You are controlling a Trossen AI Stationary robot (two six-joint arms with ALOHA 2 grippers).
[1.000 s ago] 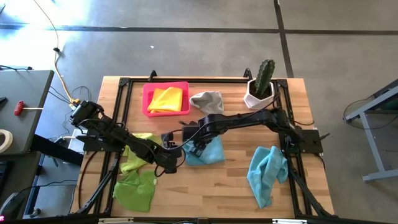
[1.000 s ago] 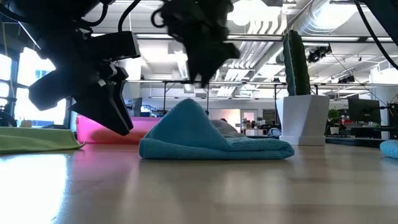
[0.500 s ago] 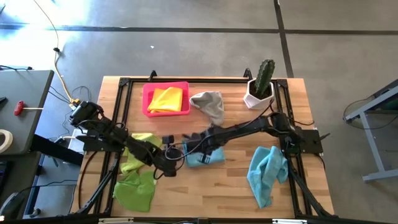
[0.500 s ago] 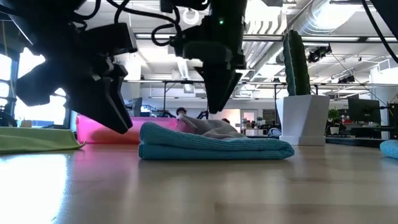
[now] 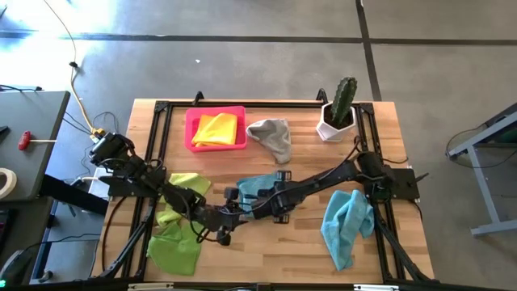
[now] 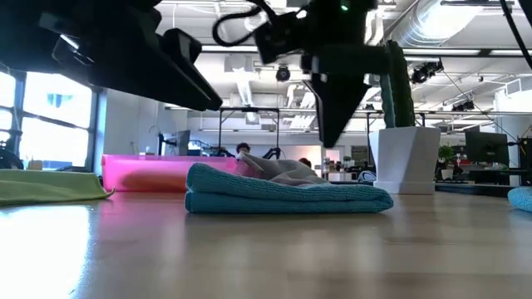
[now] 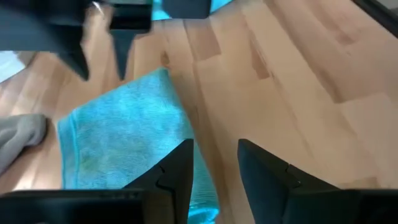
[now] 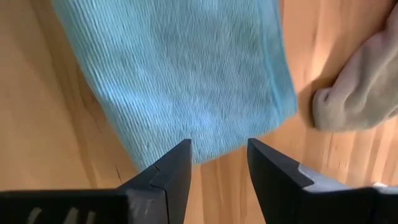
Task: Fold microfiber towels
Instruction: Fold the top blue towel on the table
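With both the left gripper (image 7: 214, 171) and right gripper (image 8: 217, 163) parted and empty, 1 light blue microfiber towel (image 5: 257, 187) lies folded, 1 yellow microfiber towel (image 5: 216, 128) sits in the pink rectangular plastic tray (image 5: 191, 132), and 4 crumpled towels remain, by my reckoning

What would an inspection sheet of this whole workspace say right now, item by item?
Surface: wooden table with a black frame around it.
Job's things: folded blue towel lying flat mid-table; yellow towel in the pink tray; grey towel beside the tray; lime towel and green towel at the table's left; second blue towel crumpled at the right.
Clutter: potted cactus at a far corner.
Grippers: left gripper and right gripper both open, empty, above the folded towel.
Cables: yellow cable on the floor.
Surroundings: concrete floor, side table at left.
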